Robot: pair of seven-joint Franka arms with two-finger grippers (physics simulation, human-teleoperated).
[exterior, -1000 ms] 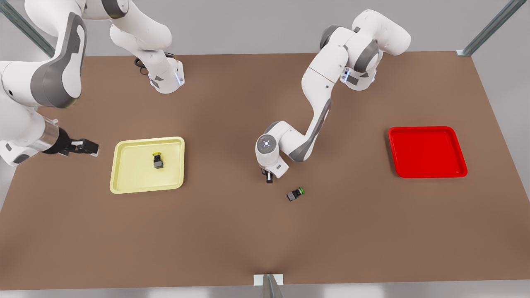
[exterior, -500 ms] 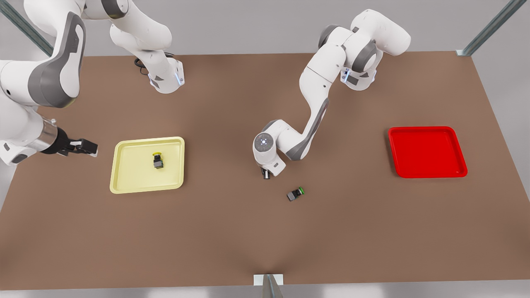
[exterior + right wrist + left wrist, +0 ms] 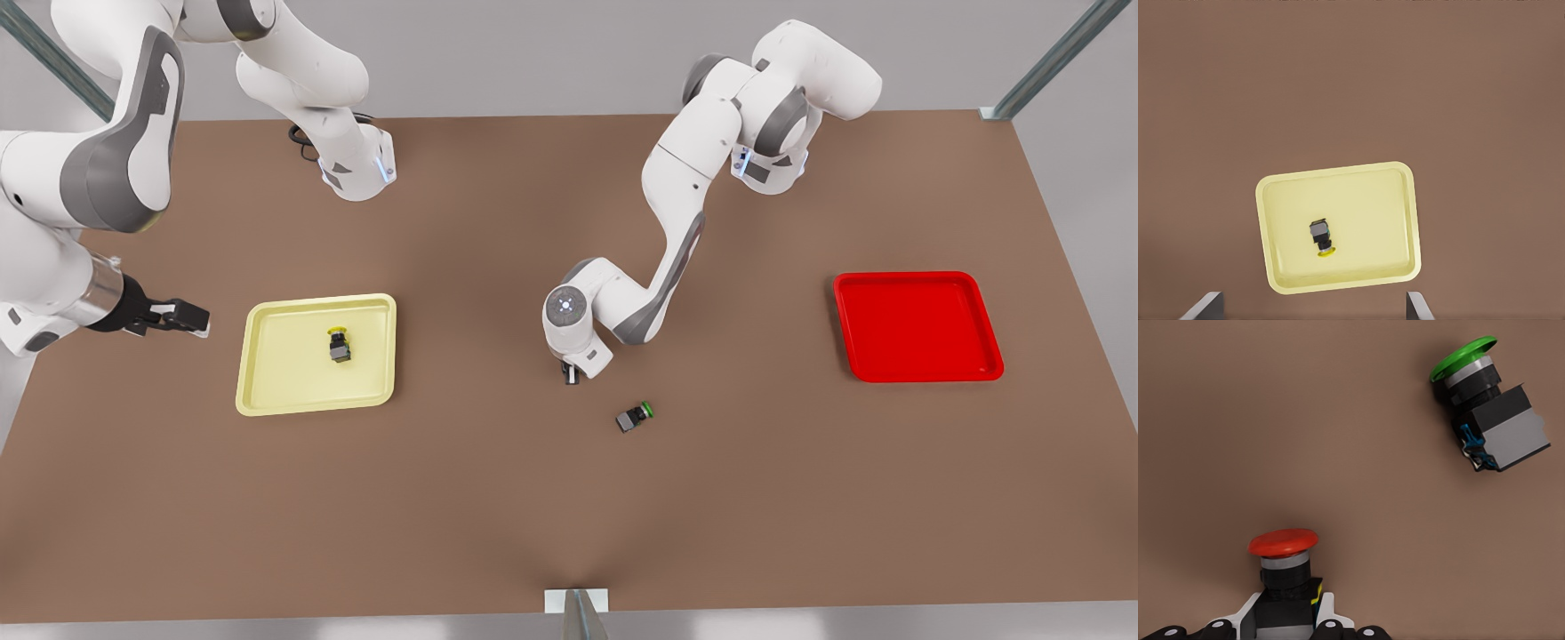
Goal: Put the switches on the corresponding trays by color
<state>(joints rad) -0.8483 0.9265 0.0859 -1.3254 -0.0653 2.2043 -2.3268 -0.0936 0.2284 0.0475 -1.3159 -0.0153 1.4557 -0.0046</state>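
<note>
front high overhead, wrists downward (left closest)

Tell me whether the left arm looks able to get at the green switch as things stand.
Probably not yet: the left gripper is shut on the red switch. The green switch lies close by on bare table, nothing between them.

The flat brown table (image 3: 498,498) carries a shallow pale yellow square plastic tray (image 3: 267,391) toward the front view's left and a bright red square tray (image 3: 916,329) toward its right, well apart. A small green-capped push-button switch (image 3: 635,416) lies on its side on the bare tabletop between them.
</note>
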